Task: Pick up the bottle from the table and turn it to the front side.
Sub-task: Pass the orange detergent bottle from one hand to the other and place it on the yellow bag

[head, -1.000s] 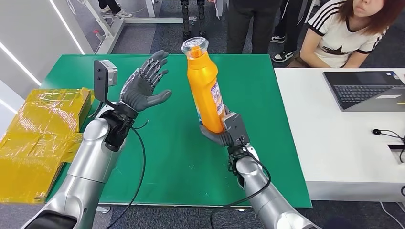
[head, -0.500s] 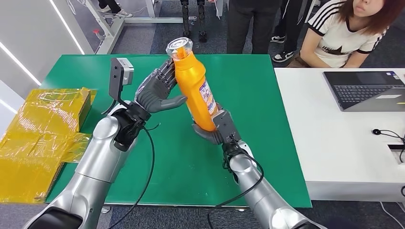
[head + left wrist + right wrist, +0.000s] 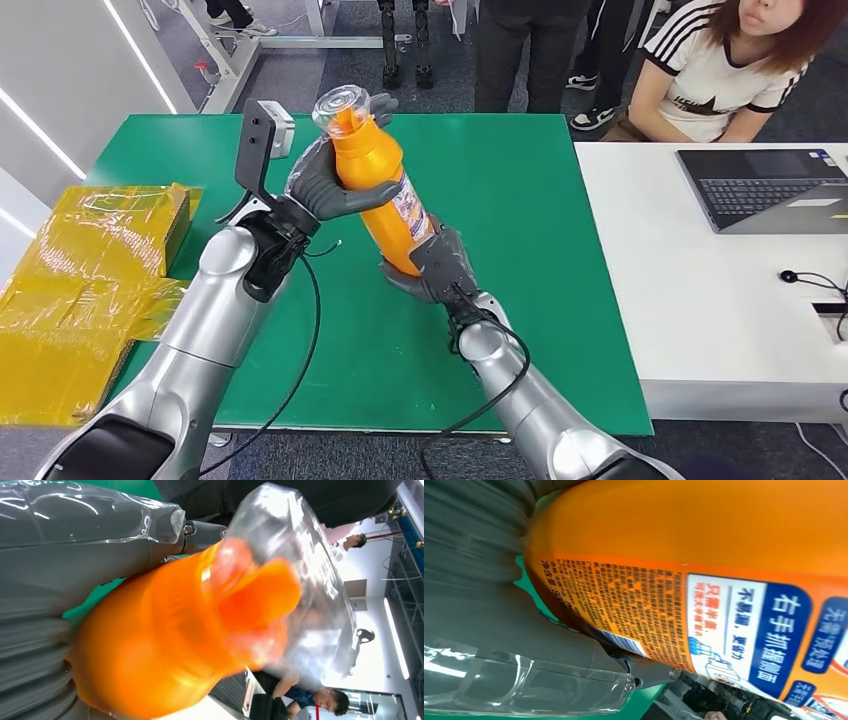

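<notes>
The orange bottle [image 3: 378,187] is up in the air above the green table [image 3: 560,250], and both hands are on it. Its long axis slants, cap [image 3: 343,103] high and leaning toward the robot's left, base low toward the right. The right hand [image 3: 425,270] cups the base from underneath, fingers wrapped around the bottom end. The left hand [image 3: 322,180] rests open against the upper body just under the neck, thumb across the near side, fingers extended behind. The label [image 3: 408,212] sits between the two hands, facing off to the right side. Any turning, by my read, runs around that slanted axis, with the left hand nearer the cap.
</notes>
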Tool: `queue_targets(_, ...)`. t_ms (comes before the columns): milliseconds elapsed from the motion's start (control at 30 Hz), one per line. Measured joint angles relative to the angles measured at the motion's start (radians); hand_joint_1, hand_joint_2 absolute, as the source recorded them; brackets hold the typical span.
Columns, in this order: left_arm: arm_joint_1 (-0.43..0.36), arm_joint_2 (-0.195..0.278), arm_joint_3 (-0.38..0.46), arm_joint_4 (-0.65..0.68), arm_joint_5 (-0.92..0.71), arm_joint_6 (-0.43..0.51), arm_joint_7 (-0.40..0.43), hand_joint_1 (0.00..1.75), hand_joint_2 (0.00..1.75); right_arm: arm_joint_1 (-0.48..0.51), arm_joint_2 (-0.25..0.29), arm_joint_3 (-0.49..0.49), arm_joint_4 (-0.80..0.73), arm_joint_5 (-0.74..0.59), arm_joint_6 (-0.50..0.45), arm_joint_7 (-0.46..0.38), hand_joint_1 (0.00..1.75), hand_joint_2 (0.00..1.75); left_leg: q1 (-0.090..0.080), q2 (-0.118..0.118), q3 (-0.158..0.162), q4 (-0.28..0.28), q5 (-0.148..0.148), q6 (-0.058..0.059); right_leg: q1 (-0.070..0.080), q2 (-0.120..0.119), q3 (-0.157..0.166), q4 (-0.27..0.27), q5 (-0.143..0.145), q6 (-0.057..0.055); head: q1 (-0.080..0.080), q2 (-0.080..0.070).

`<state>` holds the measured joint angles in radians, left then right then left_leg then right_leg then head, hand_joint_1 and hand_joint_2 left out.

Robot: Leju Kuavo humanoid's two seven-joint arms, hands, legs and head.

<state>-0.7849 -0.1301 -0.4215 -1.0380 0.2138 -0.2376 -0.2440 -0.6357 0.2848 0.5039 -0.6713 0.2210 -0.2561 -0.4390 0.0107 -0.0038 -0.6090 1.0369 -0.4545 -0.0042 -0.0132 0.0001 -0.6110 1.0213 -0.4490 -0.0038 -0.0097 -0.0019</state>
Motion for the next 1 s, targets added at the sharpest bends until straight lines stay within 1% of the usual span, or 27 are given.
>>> queue_targets(233, -0.023, -0.007, 0.000, 0.035, 0.028, -0.018, 0.008, 0.00, 1.75, -0.002, 0.004, 0.009, 0.027, 0.012, -0.017, -0.001, 1.75, 1.75, 0.000, 0.000, 0.000, 0.000, 0.000, 0.000, 0.000, 0.000, 0.000, 0.000, 0.000, 0.000, 0.000, 0.000)
queue_targets(267, -0.024, -0.007, 0.000, 0.038, 0.030, -0.019, 0.008, 0.11, 1.75, -0.002, 0.004, 0.010, 0.030, 0.012, -0.017, -0.001, 1.75, 1.75, 0.000, 0.000, 0.000, 0.000, 0.000, 0.000, 0.000, 0.000, 0.000, 0.000, 0.000, 0.000, 0.000, 0.000)
queue_targets(367, -0.024, -0.008, 0.000, 0.045, 0.033, -0.022, 0.008, 1.42, 1.75, -0.002, 0.004, 0.010, 0.037, 0.012, -0.017, -0.001, 1.75, 1.75, 0.000, 0.000, 0.000, 0.000, 0.000, 0.000, 0.000, 0.000, 0.000, 0.000, 0.000, 0.000, 0.000, 0.000)
queue_targets(400, -0.025, -0.008, 0.000, 0.047, 0.038, -0.026, 0.010, 1.75, 1.75, -0.002, 0.004, 0.010, 0.039, 0.012, -0.017, -0.001, 1.75, 1.75, 0.000, 0.000, 0.000, 0.000, 0.000, 0.000, 0.000, 0.000, 0.000, 0.000, 0.000, 0.000, 0.000, 0.000)
queue_targets(633, -0.025, -0.006, 0.000, 0.061, 0.159, -0.099, 0.052, 1.75, 1.75, -0.003, 0.004, 0.008, 0.056, 0.011, -0.028, -0.008, 1.75, 1.75, 0.000, 0.000, 0.000, 0.000, 0.000, 0.000, 0.000, 0.000, 0.000, 0.000, 0.000, 0.000, 0.000, 0.000)
queue_targets(800, -0.028, -0.004, 0.000, 0.072, 0.203, -0.112, 0.069, 1.75, 1.75, -0.003, 0.004, 0.006, 0.064, -0.009, -0.008, -0.013, 1.75, 1.75, 0.000, 0.000, 0.000, 0.000, 0.000, 0.000, 0.000, 0.000, 0.000, 0.000, 0.000, 0.000, 0.000, 0.000)
queue_targets(1000, -0.030, 0.005, 0.000, 0.087, 0.292, -0.115, 0.095, 1.75, 1.75, -0.004, 0.003, -0.004, 0.073, -0.055, 0.005, -0.036, 1.74, 1.75, 0.000, 0.000, 0.000, 0.000, 0.000, 0.000, 0.000, 0.001, 0.000, 0.000, 0.000, 0.000, 0.000, 0.000)
